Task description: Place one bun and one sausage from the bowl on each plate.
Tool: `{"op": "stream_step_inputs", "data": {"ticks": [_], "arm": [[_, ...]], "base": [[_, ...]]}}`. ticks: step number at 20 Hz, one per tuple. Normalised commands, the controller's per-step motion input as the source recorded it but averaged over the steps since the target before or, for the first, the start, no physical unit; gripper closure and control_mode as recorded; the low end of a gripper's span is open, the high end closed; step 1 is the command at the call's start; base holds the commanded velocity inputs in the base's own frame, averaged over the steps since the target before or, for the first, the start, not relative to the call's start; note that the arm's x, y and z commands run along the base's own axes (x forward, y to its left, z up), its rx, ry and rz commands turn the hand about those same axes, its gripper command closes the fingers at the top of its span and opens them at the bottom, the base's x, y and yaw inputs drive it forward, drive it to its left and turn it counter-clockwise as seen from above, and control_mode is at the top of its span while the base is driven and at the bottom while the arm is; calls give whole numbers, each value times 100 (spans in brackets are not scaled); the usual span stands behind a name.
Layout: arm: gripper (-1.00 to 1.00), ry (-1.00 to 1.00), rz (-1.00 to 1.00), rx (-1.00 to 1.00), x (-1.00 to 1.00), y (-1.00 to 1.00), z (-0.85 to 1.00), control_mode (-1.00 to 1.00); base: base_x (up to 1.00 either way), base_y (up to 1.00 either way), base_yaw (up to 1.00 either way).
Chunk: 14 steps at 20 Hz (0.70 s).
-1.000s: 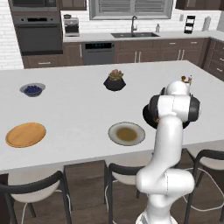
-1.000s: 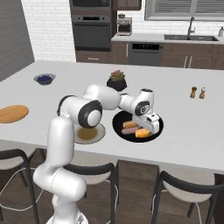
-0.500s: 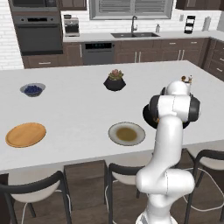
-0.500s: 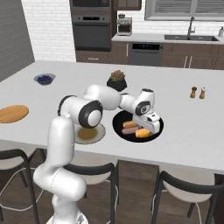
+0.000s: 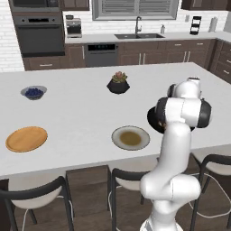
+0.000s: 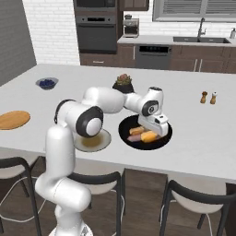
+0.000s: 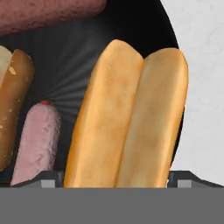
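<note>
In the hand view a wide golden bun (image 7: pixel 129 118) lies in the black bowl (image 7: pixel 83 52), filling the whole gap between my fingertips (image 7: pixel 51 178). My gripper (image 7: pixel 116 179) is shut on it with the jaws wide, one against each long side. A pink sausage (image 7: pixel 37 144), a browner bun (image 7: pixel 15 100) and a dark sausage (image 7: pixel 48 13) lie beside it. From the right base view the gripper (image 6: pixel 154 130) reaches down into the bowl (image 6: pixel 159 144) over the bun (image 6: pixel 148 136). The grey plate (image 6: pixel 99 144) lies left of the bowl and the orange plate (image 6: pixel 13 119) at the far left.
A black plant pot (image 6: pixel 123 83) stands behind the bowl, a small bowl of berries (image 6: pixel 46 83) at the far left, salt and pepper shakers (image 6: pixel 208 97) to the right. My arm arches low over the grey plate (image 5: pixel 131 137). Stools line the counter's front edge.
</note>
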Motion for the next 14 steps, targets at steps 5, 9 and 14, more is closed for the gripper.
{"op": "stream_step_inputs", "data": {"ticks": [5,9,14], "arm": [[100,-1,8,0,-50,71,81,-100],[100,-2,15,-4,-34,98,36,-100],[100,1,30,0,0,100,13,-100]], "base": [[0,0,0],[0,0,0],[0,0,0]]}}
